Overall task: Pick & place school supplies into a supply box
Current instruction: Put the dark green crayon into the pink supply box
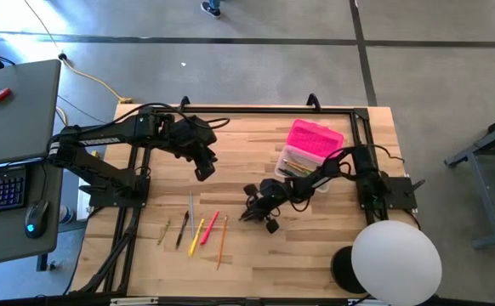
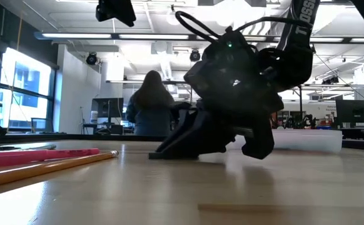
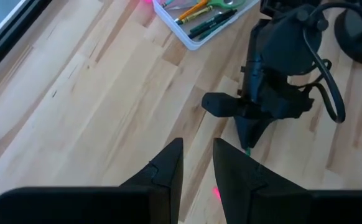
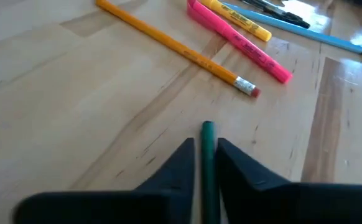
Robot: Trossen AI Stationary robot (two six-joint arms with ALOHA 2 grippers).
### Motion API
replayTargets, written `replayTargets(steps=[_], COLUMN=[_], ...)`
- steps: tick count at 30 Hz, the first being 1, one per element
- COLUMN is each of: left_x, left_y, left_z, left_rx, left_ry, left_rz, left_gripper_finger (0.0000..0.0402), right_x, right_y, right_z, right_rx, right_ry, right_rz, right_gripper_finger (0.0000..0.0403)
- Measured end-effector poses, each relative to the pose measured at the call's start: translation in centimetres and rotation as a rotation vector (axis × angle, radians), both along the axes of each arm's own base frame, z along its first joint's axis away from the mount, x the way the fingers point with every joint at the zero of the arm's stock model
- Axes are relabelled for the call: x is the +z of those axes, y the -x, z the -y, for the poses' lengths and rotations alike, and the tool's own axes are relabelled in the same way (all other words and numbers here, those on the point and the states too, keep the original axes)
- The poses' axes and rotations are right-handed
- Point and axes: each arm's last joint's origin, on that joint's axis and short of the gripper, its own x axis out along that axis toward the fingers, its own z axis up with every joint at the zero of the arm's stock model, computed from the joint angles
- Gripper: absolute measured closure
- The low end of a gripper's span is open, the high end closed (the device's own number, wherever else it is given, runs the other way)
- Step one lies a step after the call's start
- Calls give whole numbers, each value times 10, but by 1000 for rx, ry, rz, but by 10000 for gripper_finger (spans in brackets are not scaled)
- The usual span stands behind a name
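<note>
Right wrist view, green pencil [image 4: 207,163] between right gripper [image 4: 204,163] fingers

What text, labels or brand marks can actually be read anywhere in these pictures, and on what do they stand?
"OSSEN", the visible part of a brand name: on the arm link at the top of the low view.
Print along the yellow pen and the orange pencil: too blurred to read.
Nothing else bears readable text.

white "ossen" lettering on right arm [image 2: 304,25].
</note>
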Motion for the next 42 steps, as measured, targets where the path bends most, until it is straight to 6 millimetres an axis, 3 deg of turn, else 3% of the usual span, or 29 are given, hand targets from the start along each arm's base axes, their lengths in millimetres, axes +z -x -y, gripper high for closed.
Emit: replayTargets(steps=[2,8,14,17,20,25,31,37,42], left_x=[0,0,-1,-2,-3,-3,-3,-3,-3], left_y=[0,0,2,3,4,4,4,4,4], left_z=[0,0,0,0,0,0,-1,-2,-1], left_rx=[9,26,56,71,72,77,85,106,86], left_ry=[5,11,35,46,47,40,-5,-32,-4], left_rz=[2,2,-14,-25,-41,-43,-46,-47,-46], left_gripper_finger=[282,282,282,282,282,282,282,282,282], right_x=[1,17,83,128,151,136,86,52,49], right_y=[-2,-5,5,24,50,102,149,171,168], right_z=[0,-7,-14,-9,6,29,42,52,55], right_rx=[6,-76,-360,-591,-752,-866,-973,-1104,-1131], right_ry=[-20,-109,163,342,360,154,-46,-139,-155], right_rz=[29,89,196,226,149,116,180,118,106], right_gripper_finger=[393,395,390,397,397,395,395,390,387])
